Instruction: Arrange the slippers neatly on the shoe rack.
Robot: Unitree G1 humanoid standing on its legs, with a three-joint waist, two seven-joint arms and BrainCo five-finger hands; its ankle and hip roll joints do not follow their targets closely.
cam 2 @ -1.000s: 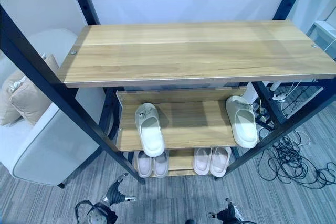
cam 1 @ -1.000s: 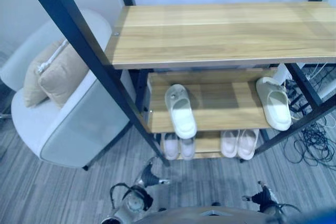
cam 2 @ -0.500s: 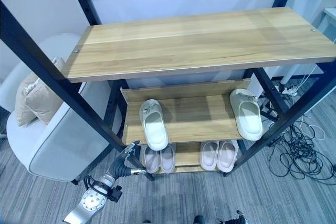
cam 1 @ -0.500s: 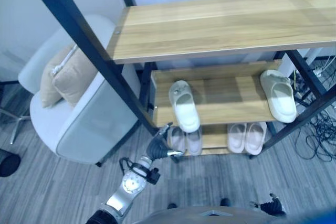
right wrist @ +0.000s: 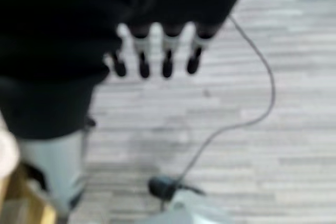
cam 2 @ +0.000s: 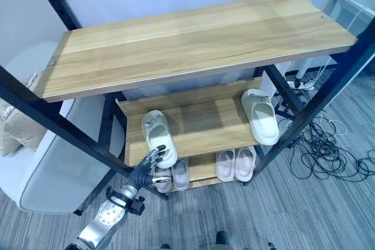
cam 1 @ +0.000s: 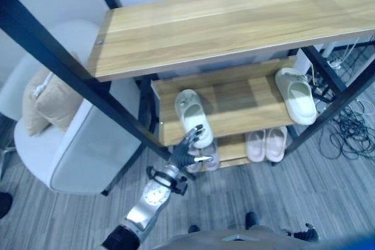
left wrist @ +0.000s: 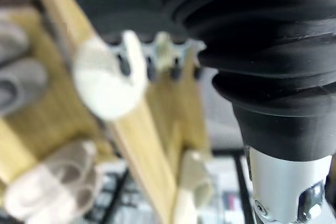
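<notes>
Two white slippers lie far apart on the middle shelf of the shoe rack (cam 1: pixel 234 112): one at the left (cam 1: pixel 192 115), one at the right (cam 1: pixel 296 95). My left hand (cam 1: pixel 186 151) is open with fingers spread just in front of the left slipper (cam 2: pixel 158 137), its fingertips at the slipper's near end; whether they touch it I cannot tell. In the left wrist view that slipper (left wrist: pixel 102 85) shows just past the fingers (left wrist: pixel 157 59). My right hand (right wrist: pixel 155 56) hangs low over the floor with straight fingers and holds nothing.
Two pinkish pairs stand on the bottom shelf, one at the right (cam 1: pixel 266 143), one partly behind my left hand (cam 1: pixel 210 159). A wide top board (cam 1: pixel 234 21) overhangs the shelves. Black slanted posts (cam 1: pixel 70 74) frame the rack. A pale armchair (cam 1: pixel 88 144) stands left, cables (cam 1: pixel 351 127) right.
My left hand has risen from near the floor to the front edge of the middle shelf, by the left white slipper. The whole picture has shifted as the camera moved.
</notes>
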